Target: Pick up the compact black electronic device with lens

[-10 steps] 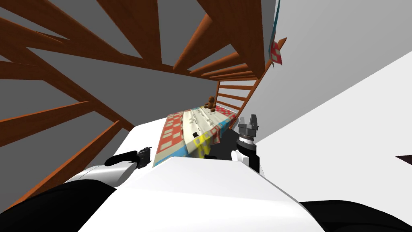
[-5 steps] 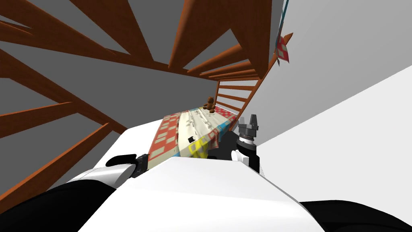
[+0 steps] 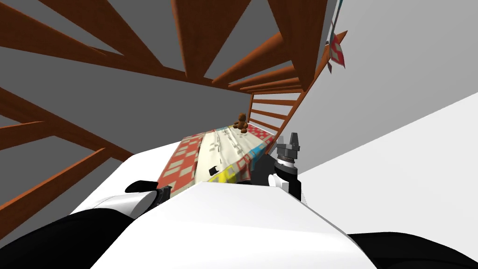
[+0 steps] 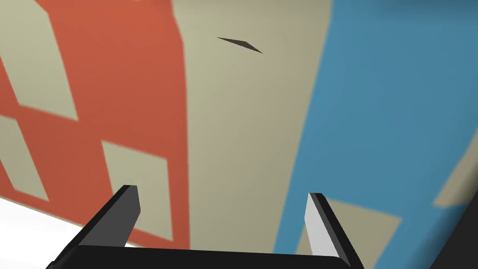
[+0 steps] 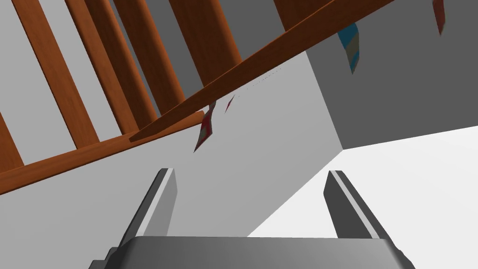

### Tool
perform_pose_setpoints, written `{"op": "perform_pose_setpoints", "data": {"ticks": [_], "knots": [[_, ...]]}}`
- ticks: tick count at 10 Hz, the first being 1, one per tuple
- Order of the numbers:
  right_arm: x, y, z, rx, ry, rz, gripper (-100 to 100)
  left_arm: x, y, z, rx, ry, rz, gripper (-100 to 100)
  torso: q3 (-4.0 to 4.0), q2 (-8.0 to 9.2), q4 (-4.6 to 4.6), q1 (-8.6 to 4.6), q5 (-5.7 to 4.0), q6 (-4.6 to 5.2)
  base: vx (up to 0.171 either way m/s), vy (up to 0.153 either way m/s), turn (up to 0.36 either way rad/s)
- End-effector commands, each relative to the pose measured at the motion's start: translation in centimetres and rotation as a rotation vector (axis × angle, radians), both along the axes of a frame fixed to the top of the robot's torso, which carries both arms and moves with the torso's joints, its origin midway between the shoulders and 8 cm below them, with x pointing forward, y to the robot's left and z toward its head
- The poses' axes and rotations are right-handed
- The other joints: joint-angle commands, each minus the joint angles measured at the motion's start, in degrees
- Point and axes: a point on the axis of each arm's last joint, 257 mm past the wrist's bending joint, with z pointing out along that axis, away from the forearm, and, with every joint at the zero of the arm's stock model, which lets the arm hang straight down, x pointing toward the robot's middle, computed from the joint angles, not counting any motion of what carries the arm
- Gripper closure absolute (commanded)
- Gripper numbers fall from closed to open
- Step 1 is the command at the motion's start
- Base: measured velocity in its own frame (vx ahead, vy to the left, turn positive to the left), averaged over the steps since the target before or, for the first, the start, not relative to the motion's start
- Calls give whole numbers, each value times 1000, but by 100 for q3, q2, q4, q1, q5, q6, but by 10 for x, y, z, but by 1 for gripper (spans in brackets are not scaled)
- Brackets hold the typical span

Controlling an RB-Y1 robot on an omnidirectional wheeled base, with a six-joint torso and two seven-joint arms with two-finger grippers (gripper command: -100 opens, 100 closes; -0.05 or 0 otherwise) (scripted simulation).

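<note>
The small black device (image 3: 214,169) lies on the pale middle strip of a patchwork quilt (image 3: 186,161) on the bed, close ahead of me. My left gripper (image 3: 166,189) is low at the quilt's near left edge, to the left of the device. In the left wrist view it (image 4: 223,208) stands open over red, beige and blue patches, with a thin dark sliver (image 4: 240,44) further ahead on the beige strip. My right gripper (image 3: 288,140) is raised beside the bed's right edge and, in its wrist view, stands open (image 5: 247,187) and holds nothing.
A brown teddy bear (image 3: 241,122) sits at the quilt's far end. Brown wooden rails and slats (image 3: 270,105) of the bed frame rise around and over the bed. A white surface (image 3: 397,154) lies to the right, with grey walls behind.
I have moved closer to the bed: quilt and device have slid down and left in the head view. My left gripper has sunk lower against the quilt's edge. The right arm holds still.
</note>
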Motion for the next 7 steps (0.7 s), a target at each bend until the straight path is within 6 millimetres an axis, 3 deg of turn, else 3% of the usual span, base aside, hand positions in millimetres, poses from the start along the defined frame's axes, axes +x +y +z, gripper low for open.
{"op": "perform_pose_setpoints", "data": {"ticks": [1,7], "knots": [[0,0,0,0,0,0,0,-14,-12,-9,-53,50,28,-100,0,0,0,0,0,0,242,-189,-28],[0,0,0,0,0,0,0,-27,-54,-24,-196,116,56,-100,-8,-12,-4,-20,-7,0,230,-166,-41]]}}
